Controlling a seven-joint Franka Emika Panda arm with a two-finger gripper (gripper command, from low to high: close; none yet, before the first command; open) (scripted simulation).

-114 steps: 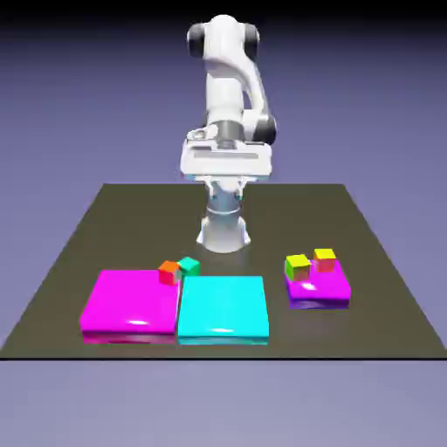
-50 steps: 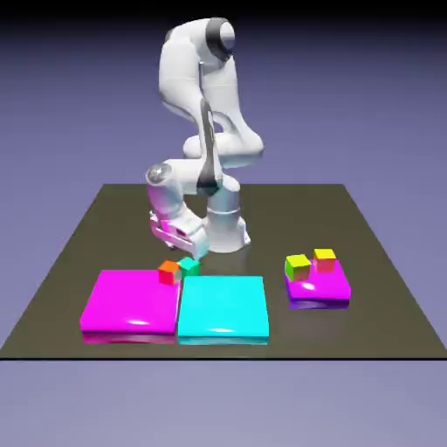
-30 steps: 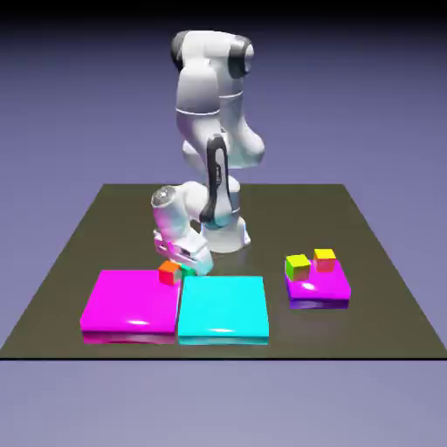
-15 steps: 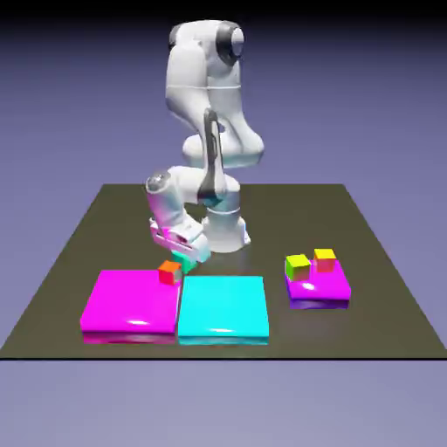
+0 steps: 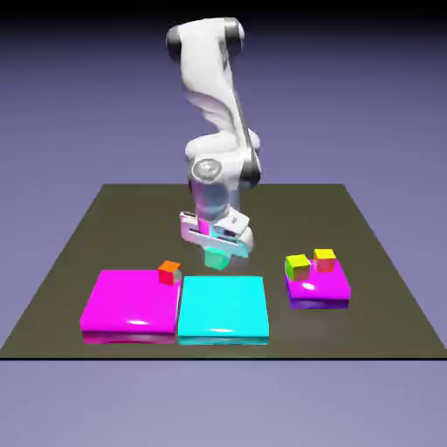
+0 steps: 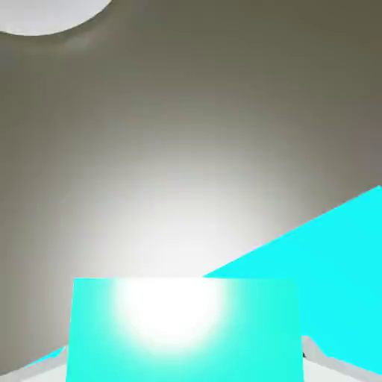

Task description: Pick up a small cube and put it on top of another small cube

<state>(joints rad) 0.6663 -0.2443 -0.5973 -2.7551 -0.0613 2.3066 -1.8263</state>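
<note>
My gripper point(image 5: 216, 252) is shut on the tiny teal-green cube point(image 5: 215, 258), which hangs just above the table behind the cyan slab's point(image 5: 223, 307) far edge. In the hand view the teal-green cube point(image 6: 183, 328) fills the bottom middle, and only slivers of the grey fingertips point(image 6: 322, 358) show beside it. The orange-red cube point(image 5: 168, 272) sits on the far right corner of the magenta slab point(image 5: 129, 301), to the exterior view's left of my gripper. A yellow-green cube point(image 5: 298, 265) rests on a small purple slab point(image 5: 319, 290) at the right.
An orange cube with a yellow top point(image 5: 325, 259) also stands on the purple slab. The cyan slab point(image 6: 328, 246) crosses the hand view's right side. The robot's white base point(image 6: 45, 13) shows at its top left, over dark table point(image 5: 96, 227).
The gripper closed on the teal-green cube beside the orange-red cube, lifted it and carried it toward the exterior view's right. The orange-red cube stays on the magenta slab.
</note>
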